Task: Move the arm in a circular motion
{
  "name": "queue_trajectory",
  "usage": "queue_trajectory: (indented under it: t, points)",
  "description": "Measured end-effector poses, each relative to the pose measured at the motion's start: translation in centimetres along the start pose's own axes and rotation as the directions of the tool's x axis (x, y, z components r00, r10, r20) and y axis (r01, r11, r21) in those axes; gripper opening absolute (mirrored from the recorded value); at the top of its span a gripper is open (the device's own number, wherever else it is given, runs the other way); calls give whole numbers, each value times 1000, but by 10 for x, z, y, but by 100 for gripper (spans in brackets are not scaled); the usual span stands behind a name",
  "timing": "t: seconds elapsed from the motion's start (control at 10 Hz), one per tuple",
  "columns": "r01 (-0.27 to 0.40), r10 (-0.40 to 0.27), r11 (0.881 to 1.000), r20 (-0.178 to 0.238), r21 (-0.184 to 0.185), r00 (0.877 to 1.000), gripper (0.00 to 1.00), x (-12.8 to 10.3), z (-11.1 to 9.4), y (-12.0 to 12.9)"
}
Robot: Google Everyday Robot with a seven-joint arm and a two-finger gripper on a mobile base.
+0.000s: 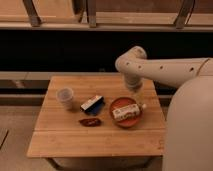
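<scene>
The arm (170, 74) is cream-white with thick rounded segments and small dark holes. It reaches in from the right, bends at an elbow (131, 61) over the table's far edge, and points down. Its narrow gripper (134, 91) hangs well above the wooden table (60, 137), over the far rim of a red plate (118, 122). The gripper holds nothing that I can see.
The red plate holds a white packet (125, 112). A blue and black packet (93, 104) lies at the table's middle, a pale cup (65, 97) stands to the left, and a small brown item (90, 121) lies in front. A dark rail and window run behind.
</scene>
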Motion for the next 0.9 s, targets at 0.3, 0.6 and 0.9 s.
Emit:
queue_trajectory:
  t: [0.3, 0.6, 0.9]
  points:
    - [-12, 19, 998, -97, 67, 995, 80, 18, -35, -75]
    - [136, -127, 988, -122, 74, 984, 80, -43, -49, -114]
    - [316, -313, 949, -124, 0, 942, 80, -102, -25, -81]
